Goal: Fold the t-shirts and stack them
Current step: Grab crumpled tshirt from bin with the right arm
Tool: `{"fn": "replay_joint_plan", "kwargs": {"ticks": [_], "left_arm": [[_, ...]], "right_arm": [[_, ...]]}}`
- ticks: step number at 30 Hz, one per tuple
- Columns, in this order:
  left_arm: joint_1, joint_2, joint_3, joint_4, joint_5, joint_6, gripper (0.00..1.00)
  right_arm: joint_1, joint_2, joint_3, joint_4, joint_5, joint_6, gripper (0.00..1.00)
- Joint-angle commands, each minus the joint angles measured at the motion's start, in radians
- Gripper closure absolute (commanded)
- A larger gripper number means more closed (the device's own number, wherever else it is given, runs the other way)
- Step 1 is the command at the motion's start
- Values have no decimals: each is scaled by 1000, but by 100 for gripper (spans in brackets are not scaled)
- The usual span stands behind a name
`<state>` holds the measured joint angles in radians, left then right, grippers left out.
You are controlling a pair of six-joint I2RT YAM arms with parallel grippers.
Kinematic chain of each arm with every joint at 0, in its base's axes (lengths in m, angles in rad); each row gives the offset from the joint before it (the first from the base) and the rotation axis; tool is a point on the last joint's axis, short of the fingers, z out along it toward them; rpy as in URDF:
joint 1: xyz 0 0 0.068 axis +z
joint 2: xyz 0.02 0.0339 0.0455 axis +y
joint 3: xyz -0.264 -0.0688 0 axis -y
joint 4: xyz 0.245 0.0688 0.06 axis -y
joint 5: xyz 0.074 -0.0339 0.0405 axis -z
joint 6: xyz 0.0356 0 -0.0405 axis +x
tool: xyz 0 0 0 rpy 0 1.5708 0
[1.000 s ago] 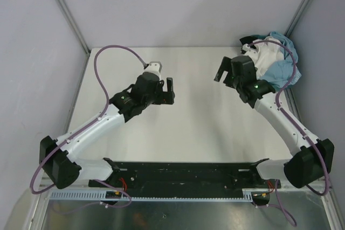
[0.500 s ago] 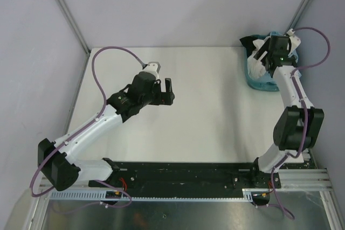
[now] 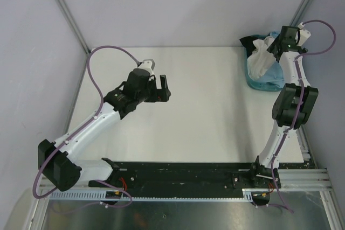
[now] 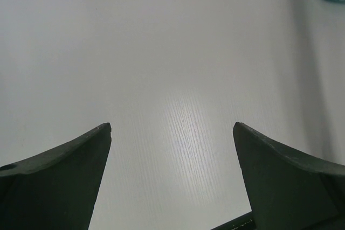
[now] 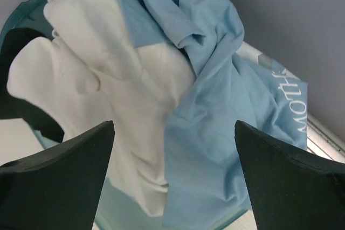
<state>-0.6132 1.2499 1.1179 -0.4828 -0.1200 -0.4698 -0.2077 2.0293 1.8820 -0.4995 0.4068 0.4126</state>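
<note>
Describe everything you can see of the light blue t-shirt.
The light blue t-shirt is soft, thin-looking cloth, crumpled and unfolded, heaped in the teal basket at the far right corner of the table. White lettering shows on one flap, only partly readable. It lies against a white t-shirt, one fold draped across that shirt's top. The right pincer hangs open over the pile; neither finger grips the cloth.
</note>
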Motion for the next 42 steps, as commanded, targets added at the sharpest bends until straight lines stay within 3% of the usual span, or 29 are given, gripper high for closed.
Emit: {"fn": "replay_joint_plan", "kwargs": {"ticks": [1, 6, 10, 15, 31, 37, 42], "left_arm": [[19, 6, 2, 12, 34, 12, 1], [30, 22, 6, 13, 50, 8, 1], [40, 30, 6, 12, 57, 9, 1], [53, 30, 0, 12, 67, 6, 0], [68, 29, -15, 13, 83, 1, 0], [70, 26, -15, 12, 88, 0, 0], [72, 25, -17, 12, 90, -2, 0]], "right_arm": [[-10, 44, 94, 2, 26, -47, 2], [-14, 83, 142, 41, 8, -84, 3], [-16, 121, 200, -21, 69, -67, 4], [-38, 87, 126, -19, 115, -39, 4], [-79, 85, 34, -5, 47, 14, 12], [-72, 82, -6, 24, 49, 11, 20], [-73, 82, -20, 35, 45, 9, 37]]}}
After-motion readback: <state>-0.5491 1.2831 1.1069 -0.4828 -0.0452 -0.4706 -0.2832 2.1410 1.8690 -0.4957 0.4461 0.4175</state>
